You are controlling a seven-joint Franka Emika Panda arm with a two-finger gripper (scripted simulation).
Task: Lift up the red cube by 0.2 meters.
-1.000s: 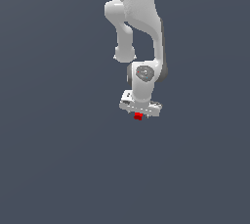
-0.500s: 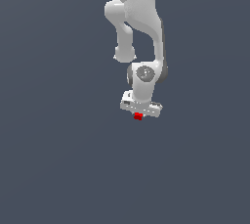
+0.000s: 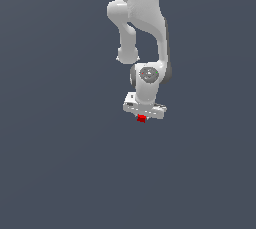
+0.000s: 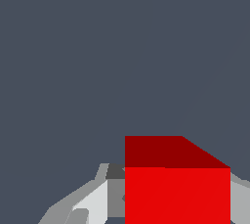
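Note:
The red cube [image 3: 141, 118] is a tiny bright red block directly under the white hand of the arm in the exterior view. My gripper [image 3: 142, 117] points down over it, and the fingers are hidden behind the hand and cube there. In the wrist view the red cube [image 4: 177, 193] fills the space between the two grey fingers [image 4: 93, 203], which press against its two sides. The gripper [image 4: 177, 208] is shut on the cube. Its height above the floor cannot be told.
A plain dark grey surface [image 3: 60, 163] fills the whole scene around the arm [image 3: 142, 18]. No other objects, containers or edges show in either view.

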